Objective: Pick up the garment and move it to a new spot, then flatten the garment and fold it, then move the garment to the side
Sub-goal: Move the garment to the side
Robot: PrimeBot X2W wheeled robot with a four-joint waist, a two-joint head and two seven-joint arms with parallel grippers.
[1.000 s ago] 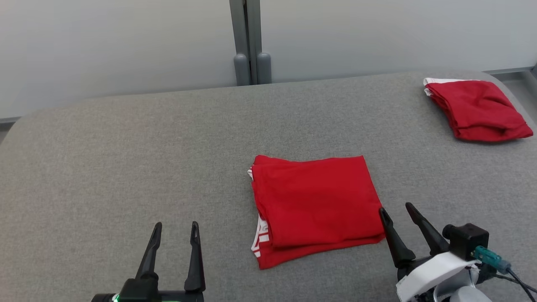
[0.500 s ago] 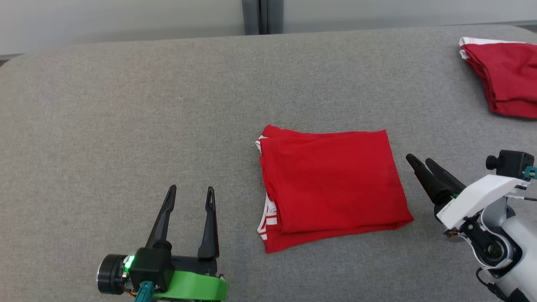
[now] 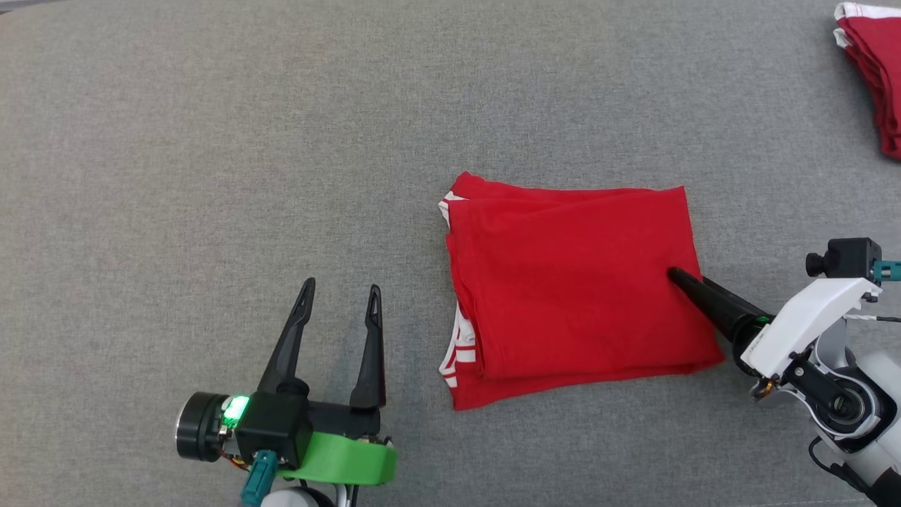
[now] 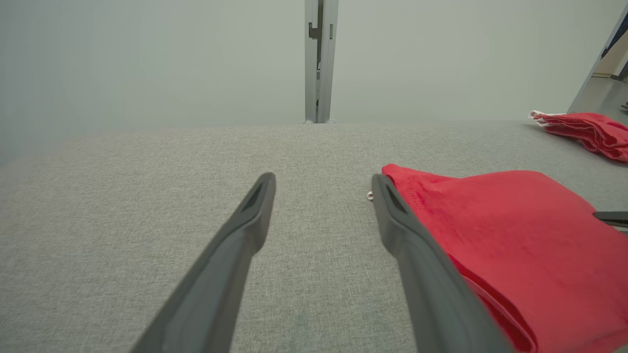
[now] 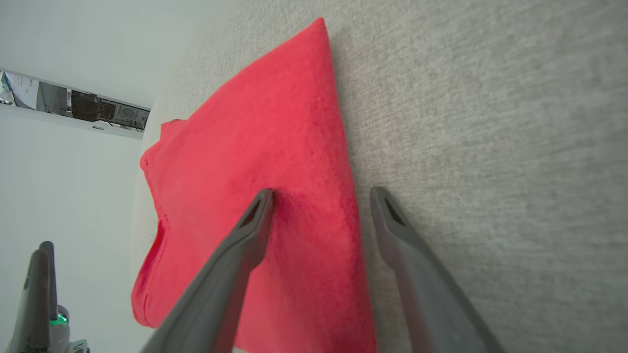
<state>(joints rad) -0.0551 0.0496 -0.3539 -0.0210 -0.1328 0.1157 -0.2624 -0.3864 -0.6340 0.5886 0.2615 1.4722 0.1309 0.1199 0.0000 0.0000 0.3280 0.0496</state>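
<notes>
The right gripper [image 3: 686, 279] is seen spread wide and empty at the 3 o'clock edge of the folded red garment [image 3: 570, 289]. The garment lies flat on the grey counter [image 3: 211, 141], a little toward 3 o'clock from the middle of the head view. In the right wrist view this gripper [image 5: 321, 193] is shown astride that edge, one finger set over the red cloth and the other over bare counter just beside it. Whether the tips are pressed onto the cloth cannot be told for certain.

The garment is judged soft, light and limp. Several layers are stacked, and white trim is shown at the 9 o'clock side. If only the top layer is pinched, the fold is likely to be pulled open. A hold is best taken on the whole stack at an edge, with the lower finger slid beneath all layers. Some drag from the counter's fabric cover is to be expected.

The right arm is angled in from 4 o'clock, its fingers laid low and turned so that one overlaps the other from the head.

The left gripper [image 3: 341, 285] is likewise released, with nothing between its fingers. It is held low toward 8 o'clock of the garment, near it but apart, fingers pointed to 12 o'clock.

A second red garment [image 3: 876, 77] lies at 2 o'clock, well apart.
</notes>
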